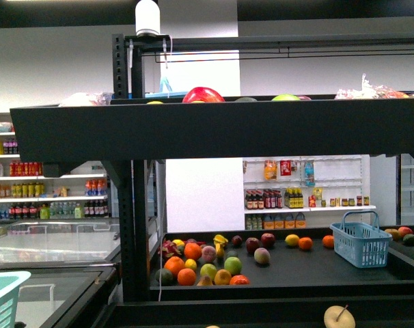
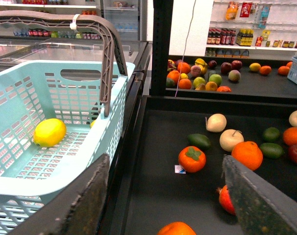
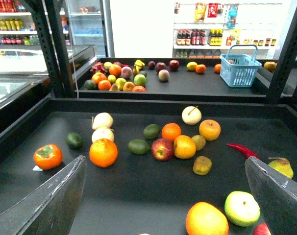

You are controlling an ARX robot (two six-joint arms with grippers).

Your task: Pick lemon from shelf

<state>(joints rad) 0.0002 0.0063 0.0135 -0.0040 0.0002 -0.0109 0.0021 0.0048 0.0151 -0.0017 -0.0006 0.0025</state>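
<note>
One lemon already in pale basket, off the shelf, just beyond left fingers. Both sets spread apart, empty.

The shelf's black tray is the surface, and fruit lies loose on it. An orange sits just beside two pale apples. A red apple touches a yellow-orange fruit. A tomato-like fruit lies apart near one edge. A red chili lies beside a pear.
</note>
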